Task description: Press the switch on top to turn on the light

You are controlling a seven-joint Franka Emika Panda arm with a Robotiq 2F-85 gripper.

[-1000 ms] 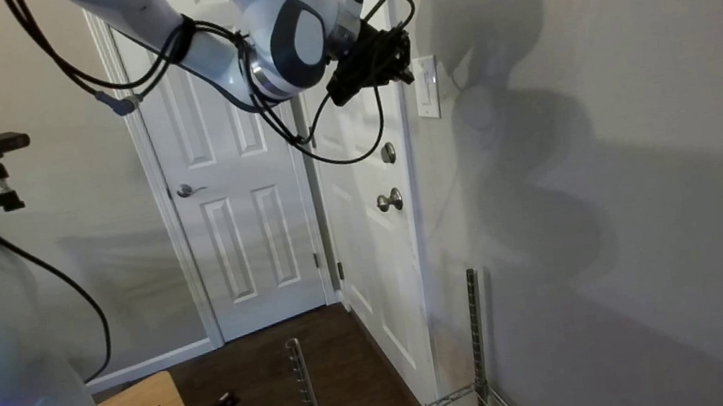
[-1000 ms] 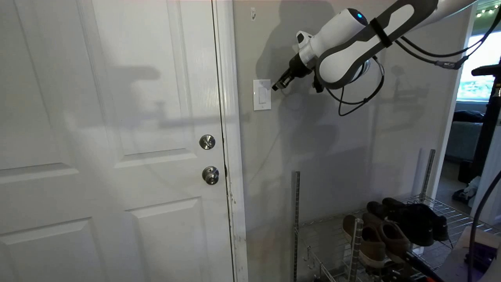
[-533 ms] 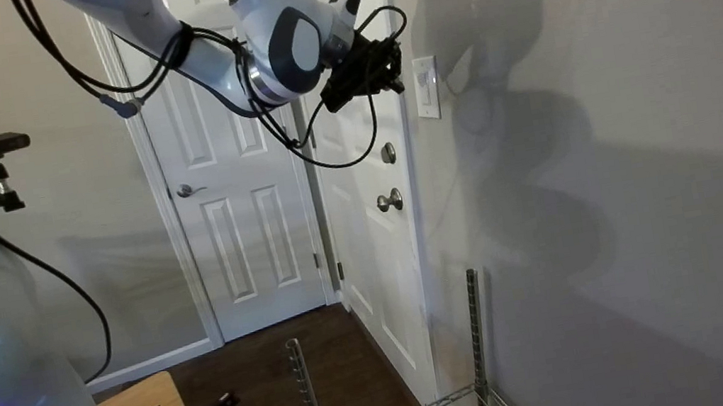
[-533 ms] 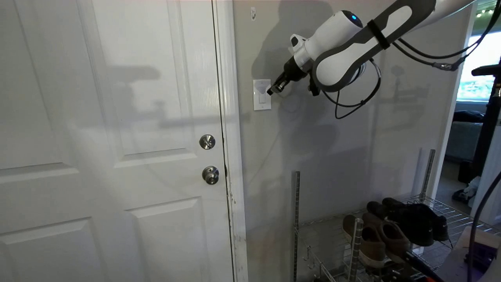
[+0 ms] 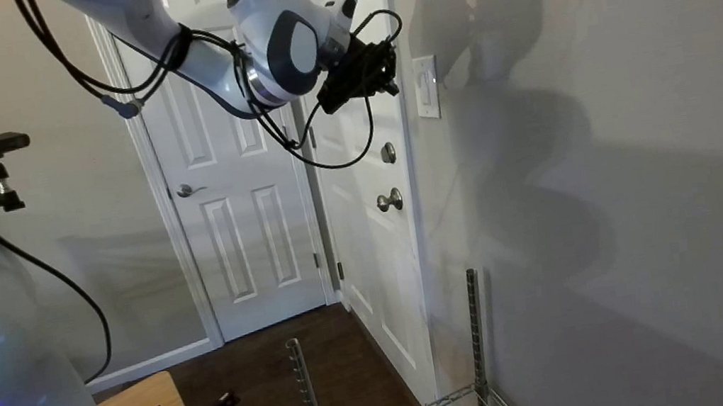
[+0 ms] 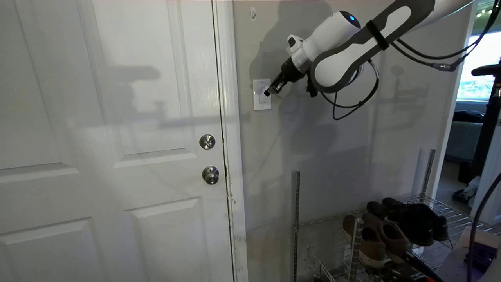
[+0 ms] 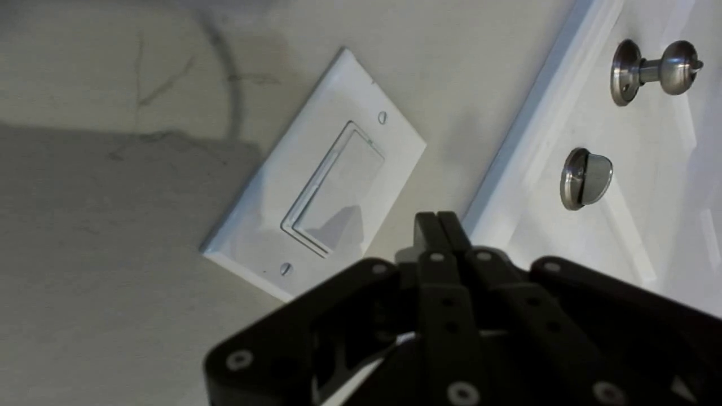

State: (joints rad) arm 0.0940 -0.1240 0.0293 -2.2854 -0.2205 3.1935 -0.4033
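We look at the gripper (image 7: pixel 444 215), and its two long black fingers (image 7: pixel 430 242) are squeezed together, side by side. We see only a thin dark line where they meet. The fingers touch each other. They are near the light switch (image 7: pixel 313 175) but apart from it: in an exterior view, where a black cable (image 5: pixel 370 116) hangs in a loop, we see a gap between the fingers and the switch.

The light switch is white, and we find it on the wall (image 7: pixel 113 327), just beside the door frame (image 7: pixel 533 129). It stands upright in both exterior views and looks slanted in the wrist view. In its middle we see a flat paddle (image 7: pixel 350 175), and near each end there is a small screw (image 7: pixel 382 117). A pointy gray shadow (image 7: pixel 344 223) falls on part of the paddle.

Next to the door frame we see a white door (image 6: pixel 117 129) with a round door knob (image 7: pixel 677 67) and a deadbolt (image 7: pixel 593 179). The white robot arm (image 6: pixel 340 66) slants down to the gripper in both exterior views. Lower down we see a wire rack (image 6: pixel 355 243), and in an exterior view brown shoes (image 6: pixel 372 248) and black shoes (image 6: pixel 424 225) sit on it, well apart from the gripper.
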